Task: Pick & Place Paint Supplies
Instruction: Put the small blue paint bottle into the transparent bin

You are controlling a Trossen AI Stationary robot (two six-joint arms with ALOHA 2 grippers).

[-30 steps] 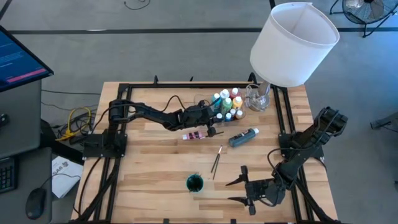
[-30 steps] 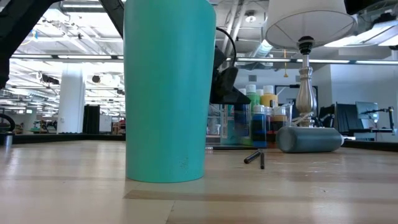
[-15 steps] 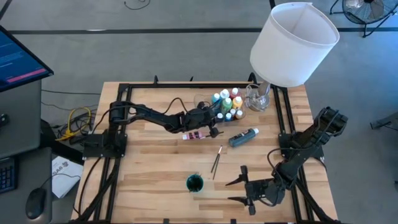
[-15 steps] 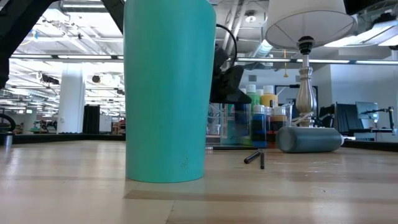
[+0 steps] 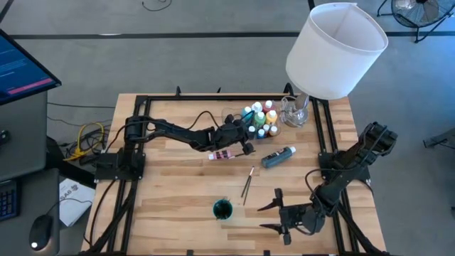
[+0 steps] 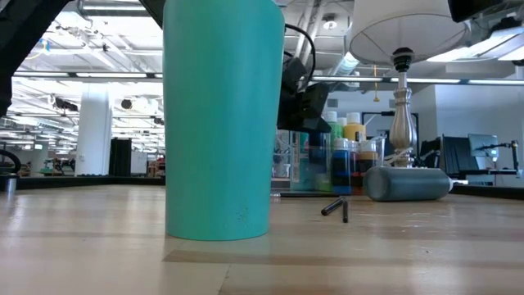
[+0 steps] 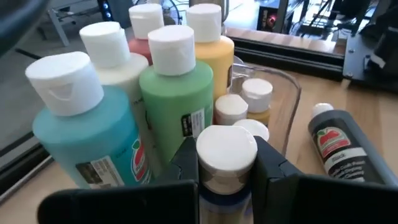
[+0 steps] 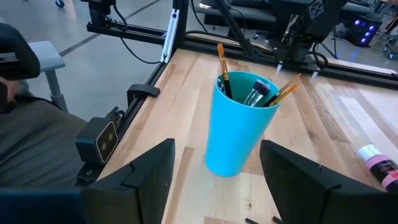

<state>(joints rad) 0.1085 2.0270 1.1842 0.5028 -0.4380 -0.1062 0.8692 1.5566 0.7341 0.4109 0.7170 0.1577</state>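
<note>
Presently the left pincer (image 7: pixel 227 163) is clenching a small white-capped bottle (image 7: pixel 226 149) between its fingers, among the paint bottles (image 5: pixel 258 118) clustered in the clear tray (image 7: pixel 287 93) on the worktop (image 5: pixel 170 192). Just beyond it a green bottle (image 7: pixel 176 93) and a yellow bottle (image 7: pixel 210 46) are standing upright. Well apart, the right pincer (image 8: pixel 214 165) is hanging released, facing a teal cup (image 8: pixel 237 121) holding brushes (image 8: pixel 221 67).
</note>
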